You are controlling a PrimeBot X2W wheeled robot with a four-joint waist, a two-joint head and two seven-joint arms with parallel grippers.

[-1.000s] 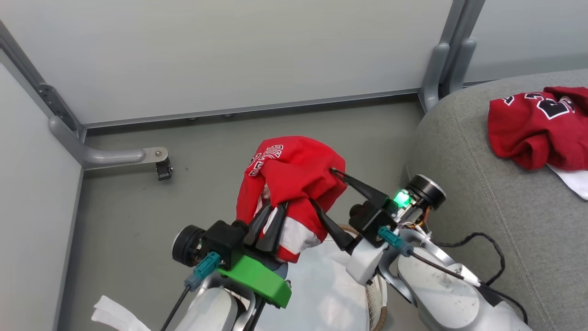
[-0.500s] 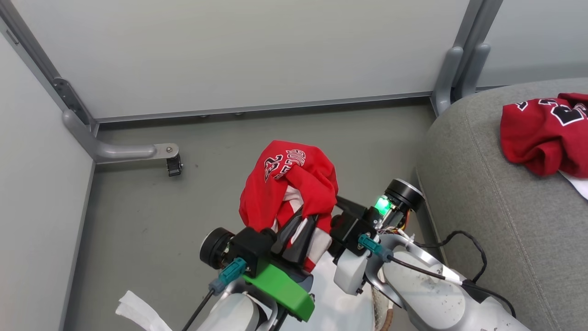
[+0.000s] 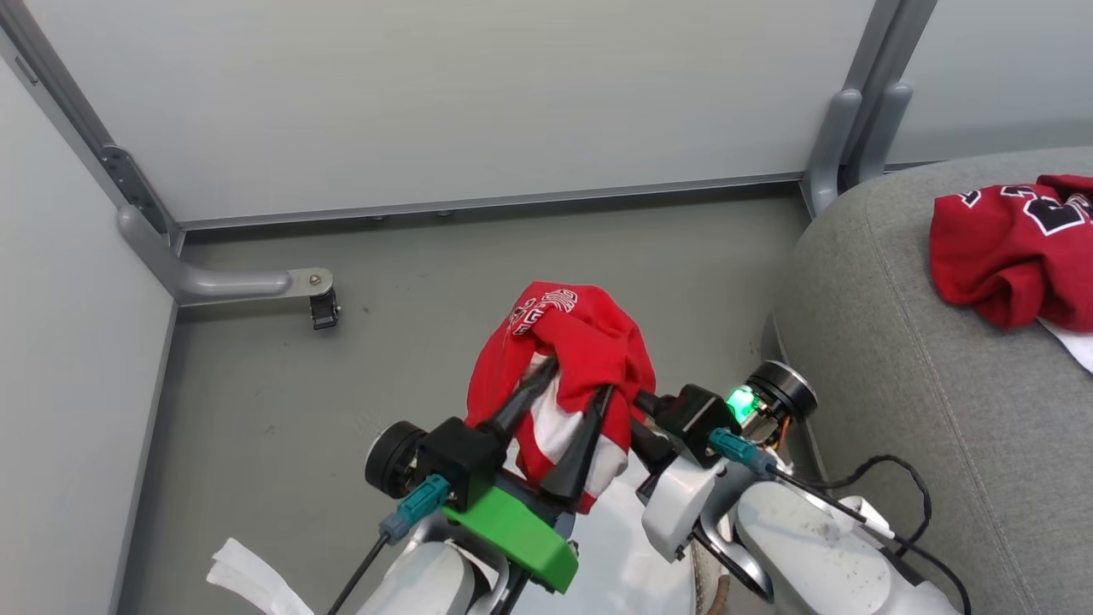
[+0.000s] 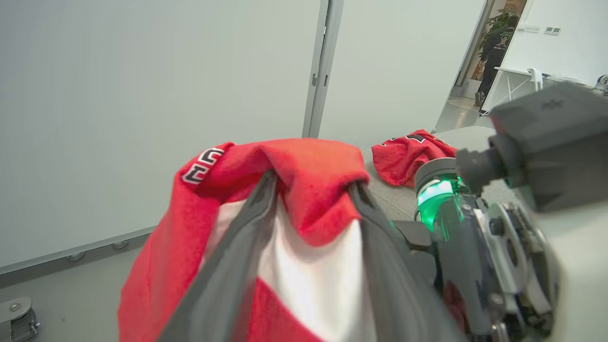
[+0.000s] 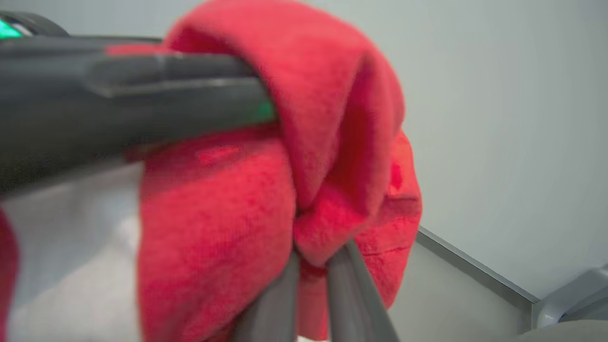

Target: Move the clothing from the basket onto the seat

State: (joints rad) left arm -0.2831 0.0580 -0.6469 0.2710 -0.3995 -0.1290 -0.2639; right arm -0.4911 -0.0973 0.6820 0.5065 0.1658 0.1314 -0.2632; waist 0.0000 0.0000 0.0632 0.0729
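Red clothing (image 3: 568,342) hung mid-frame, the right gripper (image 5: 319,260) pinching a fold and the left gripper (image 3: 579,378) spread wide under the cloth, so I figured carry it well over the seat (image 3: 897,359) at right before letting go.

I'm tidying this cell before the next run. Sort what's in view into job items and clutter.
Job: lifted red garment, right end effector shut on it, left end effector, second red garment, grey seat, basket.
Lying about: white scrap on the left arm, castor bracket, white sheet on the seat.
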